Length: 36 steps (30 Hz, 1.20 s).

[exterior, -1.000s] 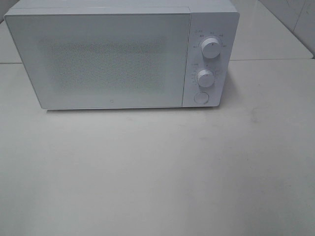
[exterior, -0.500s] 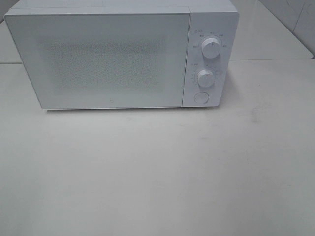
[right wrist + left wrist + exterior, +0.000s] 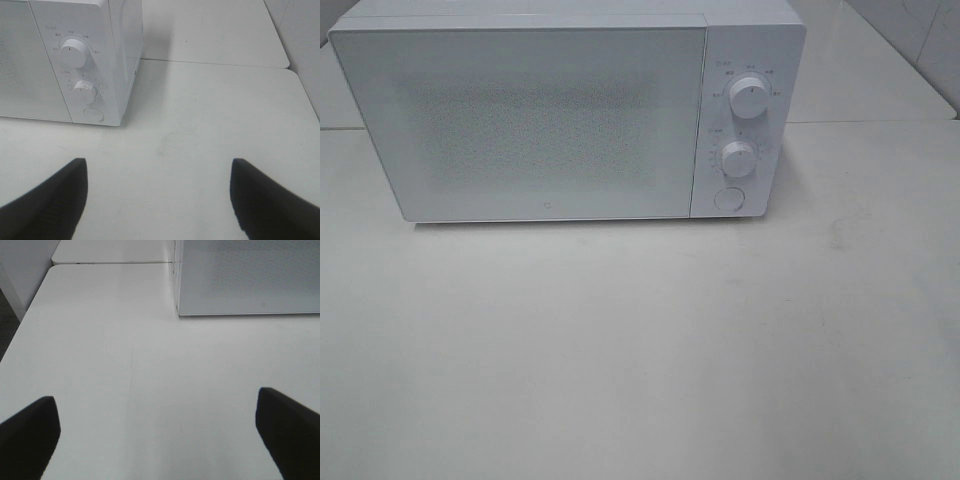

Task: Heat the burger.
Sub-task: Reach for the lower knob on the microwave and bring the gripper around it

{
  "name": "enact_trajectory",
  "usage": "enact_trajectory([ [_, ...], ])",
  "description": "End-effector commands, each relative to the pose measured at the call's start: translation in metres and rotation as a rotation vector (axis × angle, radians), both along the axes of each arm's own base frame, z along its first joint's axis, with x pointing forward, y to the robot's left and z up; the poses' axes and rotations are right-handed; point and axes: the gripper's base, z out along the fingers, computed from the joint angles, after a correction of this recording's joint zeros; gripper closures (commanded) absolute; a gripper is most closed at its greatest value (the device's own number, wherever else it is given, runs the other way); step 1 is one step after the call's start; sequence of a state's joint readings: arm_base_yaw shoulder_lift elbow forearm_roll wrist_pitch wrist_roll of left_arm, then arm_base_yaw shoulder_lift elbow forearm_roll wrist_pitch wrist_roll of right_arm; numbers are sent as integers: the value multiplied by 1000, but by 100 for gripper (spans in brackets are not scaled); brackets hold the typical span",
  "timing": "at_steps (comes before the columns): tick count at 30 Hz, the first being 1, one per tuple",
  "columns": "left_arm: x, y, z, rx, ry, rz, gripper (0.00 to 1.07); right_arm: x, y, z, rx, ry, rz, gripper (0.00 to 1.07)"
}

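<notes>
The burger is not in any view. A white microwave (image 3: 540, 120) stands at the back of the white table with its door shut; it has two dials (image 3: 748, 98) and a round button (image 3: 728, 198) on its right panel. In the left wrist view my left gripper (image 3: 157, 437) is open and empty over bare table, facing the microwave's left front corner (image 3: 240, 277). In the right wrist view my right gripper (image 3: 160, 200) is open and empty, facing the microwave's control panel (image 3: 80, 70). Neither gripper shows in the exterior high view.
The white table (image 3: 640, 350) stretches in front of the microwave. A seam joins it to a second table behind (image 3: 110, 262). The table's left edge (image 3: 20, 330) and right edge (image 3: 305, 95) lie near the grippers.
</notes>
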<state>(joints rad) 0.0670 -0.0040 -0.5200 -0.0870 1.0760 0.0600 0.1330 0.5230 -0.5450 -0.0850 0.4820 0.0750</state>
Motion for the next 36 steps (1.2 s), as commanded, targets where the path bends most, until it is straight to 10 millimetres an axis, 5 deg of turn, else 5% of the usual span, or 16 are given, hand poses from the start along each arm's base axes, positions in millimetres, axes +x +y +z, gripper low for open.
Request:
enact_trajectory([
  [1,-3,0,0,-4,-30,7,6,12,1,2,0,-22,-1,31],
  [18,-3,0,0,-4,-30,7,6,91,16,-23,20,-135,45,31],
  [36,-3,0,0,-4,-30,7,6,113,15,-90,-18,-310,22,31],
])
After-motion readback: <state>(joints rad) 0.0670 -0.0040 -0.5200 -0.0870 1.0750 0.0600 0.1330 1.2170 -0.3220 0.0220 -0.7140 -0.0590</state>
